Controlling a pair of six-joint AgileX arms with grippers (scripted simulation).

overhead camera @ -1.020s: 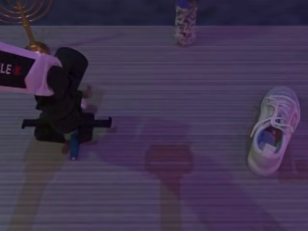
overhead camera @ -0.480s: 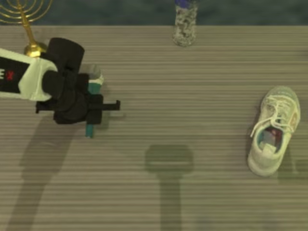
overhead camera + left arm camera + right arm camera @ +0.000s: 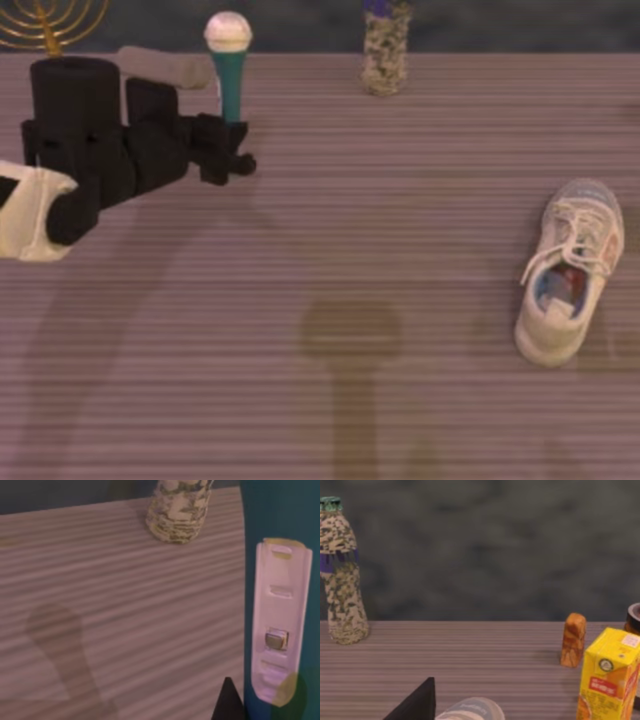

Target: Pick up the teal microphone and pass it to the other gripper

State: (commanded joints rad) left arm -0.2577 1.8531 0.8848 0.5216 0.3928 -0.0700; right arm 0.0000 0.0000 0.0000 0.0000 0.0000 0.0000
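Observation:
My left gripper point(image 3: 226, 152) is at the back left of the table, raised and shut on the teal microphone point(image 3: 232, 88). The microphone stands upright, its round white-grey head point(image 3: 228, 30) above the fingers. In the left wrist view the teal handle point(image 3: 280, 520) with its white switch panel point(image 3: 280, 625) fills one side, and a black fingertip point(image 3: 229, 705) lies against it. My right gripper is out of the top view; only its shadow point(image 3: 350, 335) falls on the table. The right wrist view shows a black wedge point(image 3: 417, 705) of it.
A speckled bottle with a green top point(image 3: 385, 50) stands at the back middle. A white sneaker point(image 3: 570, 270) lies at the right. A golden candle holder point(image 3: 50, 25) is at the back left corner. In the right wrist view are a yellow carton point(image 3: 610, 680) and a small orange bottle point(image 3: 572, 640).
My left gripper has lifted the teal microphone off the table and carried it toward the back. The microphone has turned from lying flat to standing upright.

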